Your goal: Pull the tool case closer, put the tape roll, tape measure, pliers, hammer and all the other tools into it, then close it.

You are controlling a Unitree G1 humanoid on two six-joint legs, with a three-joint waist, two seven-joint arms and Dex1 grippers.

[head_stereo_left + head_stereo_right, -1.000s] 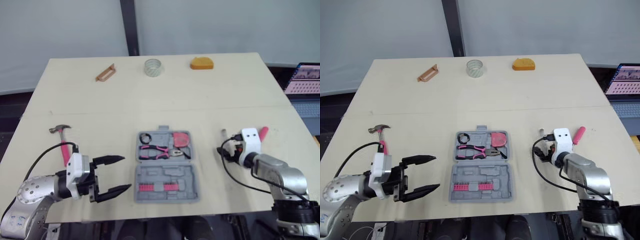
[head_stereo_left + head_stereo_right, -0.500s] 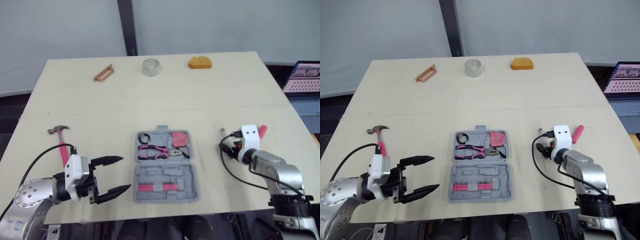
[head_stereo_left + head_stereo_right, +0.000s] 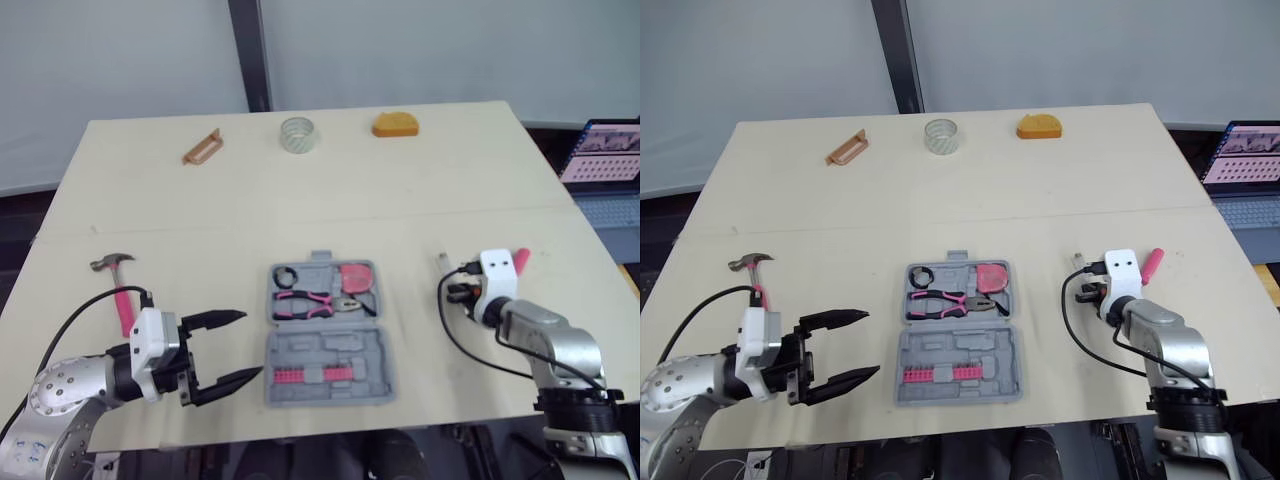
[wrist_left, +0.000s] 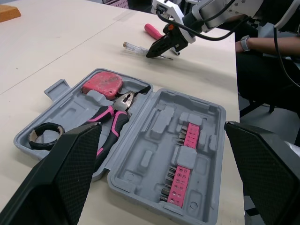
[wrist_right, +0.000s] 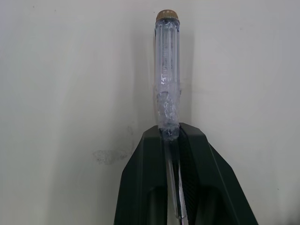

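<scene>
The grey tool case [image 3: 328, 335] lies open at the table's middle front, holding a black tape roll [image 3: 290, 275], pink pliers [image 3: 318, 301], a red tape measure [image 3: 361, 278] and a pink bit strip [image 4: 183, 154]. My left gripper [image 3: 250, 345] hangs open just left of the case, with nothing between its fingers. To the right of the case, my right gripper [image 5: 169, 133] is shut on the shaft of a clear-handled screwdriver [image 5: 167, 70] lying on the table. A pink-handled tool [image 3: 521, 258] lies just beyond it. The hammer [image 3: 118, 285] lies at the left.
Along the far edge sit a brown flat tool [image 3: 202, 147], a clear tape roll [image 3: 299, 134] and an orange block [image 3: 396, 124]. A laptop [image 3: 600, 165] stands off the table's right side. A person's arm [image 4: 269, 44] shows behind my right arm.
My right gripper's fingers have closed from wide open onto the clear-handled screwdriver. The left gripper has stayed open in place. The camera has shifted slightly.
</scene>
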